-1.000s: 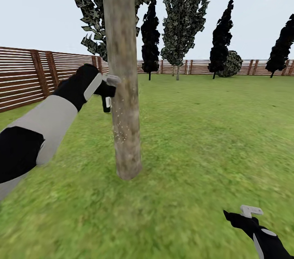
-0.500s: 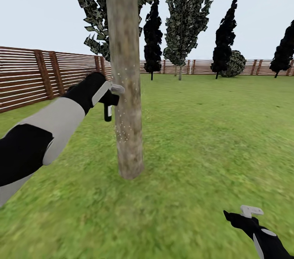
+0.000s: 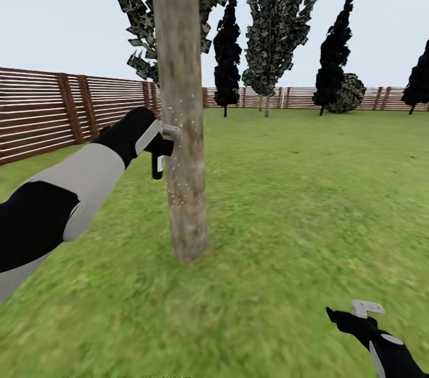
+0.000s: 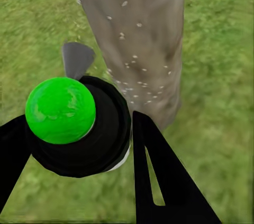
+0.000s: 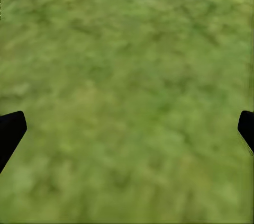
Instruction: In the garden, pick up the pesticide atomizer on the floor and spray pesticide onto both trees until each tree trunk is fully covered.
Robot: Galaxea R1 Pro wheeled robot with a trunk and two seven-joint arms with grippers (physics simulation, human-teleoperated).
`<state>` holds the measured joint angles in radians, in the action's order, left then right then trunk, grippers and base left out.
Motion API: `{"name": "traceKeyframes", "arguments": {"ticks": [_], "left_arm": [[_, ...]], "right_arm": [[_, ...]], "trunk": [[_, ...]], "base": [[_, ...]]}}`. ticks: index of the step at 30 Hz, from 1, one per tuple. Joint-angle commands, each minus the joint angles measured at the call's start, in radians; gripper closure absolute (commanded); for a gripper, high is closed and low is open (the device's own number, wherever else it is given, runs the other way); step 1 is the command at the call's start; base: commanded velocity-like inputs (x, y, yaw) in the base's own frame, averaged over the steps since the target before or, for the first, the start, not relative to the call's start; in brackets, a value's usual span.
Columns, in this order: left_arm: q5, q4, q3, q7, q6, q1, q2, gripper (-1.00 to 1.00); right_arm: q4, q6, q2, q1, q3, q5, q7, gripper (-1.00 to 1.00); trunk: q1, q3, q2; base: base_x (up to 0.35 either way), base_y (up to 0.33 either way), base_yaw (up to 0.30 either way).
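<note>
The left gripper [image 3: 156, 143] is clamped on the pesticide atomizer [image 3: 157, 165], held just beside the tree trunk [image 3: 182, 128] at its 9 o'clock, pale specks dotting the bark. From the left wrist the atomizer [image 4: 79, 126] is mostly a black body under a green ball, its label hidden. At 5 o'clock the right gripper [image 3: 357, 314] hangs over the grass [image 3: 298, 217], fingers apart, partly cut off.

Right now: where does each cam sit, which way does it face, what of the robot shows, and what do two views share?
Head: on the head, facing forward-down over the lawn; the left arm holds the pesticide atomizer by the tree trunk; right gripper low.
Left wrist: along the left gripper, clamped on the atomizer, facing the speckled trunk.
Right wrist: aimed at the grass; open fingertips at the edges.
Shared: head and left wrist both show trunk and atomizer.
</note>
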<state>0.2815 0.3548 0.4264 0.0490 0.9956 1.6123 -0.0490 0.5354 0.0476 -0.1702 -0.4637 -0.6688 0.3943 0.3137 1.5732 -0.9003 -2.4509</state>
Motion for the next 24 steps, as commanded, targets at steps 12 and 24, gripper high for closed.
{"name": "traceKeyframes", "arguments": {"ticks": [12,24], "left_arm": [[-0.001,-0.045,0.000,0.000,0.000,0.000,0.000,1.00],[-0.001,-0.045,0.000,0.000,0.000,-0.002,0.000,1.00]], "right_arm": [[0.001,0.000,0.000,0.000,0.000,0.000,0.000,-1.00],[0.001,0.000,0.000,0.000,0.000,0.000,0.000,-1.00]], "trunk": [[0.000,0.000,0.000],[0.000,0.000,0.000]], "base": [[0.000,-0.320,0.254],[0.000,-0.321,0.156]]}}
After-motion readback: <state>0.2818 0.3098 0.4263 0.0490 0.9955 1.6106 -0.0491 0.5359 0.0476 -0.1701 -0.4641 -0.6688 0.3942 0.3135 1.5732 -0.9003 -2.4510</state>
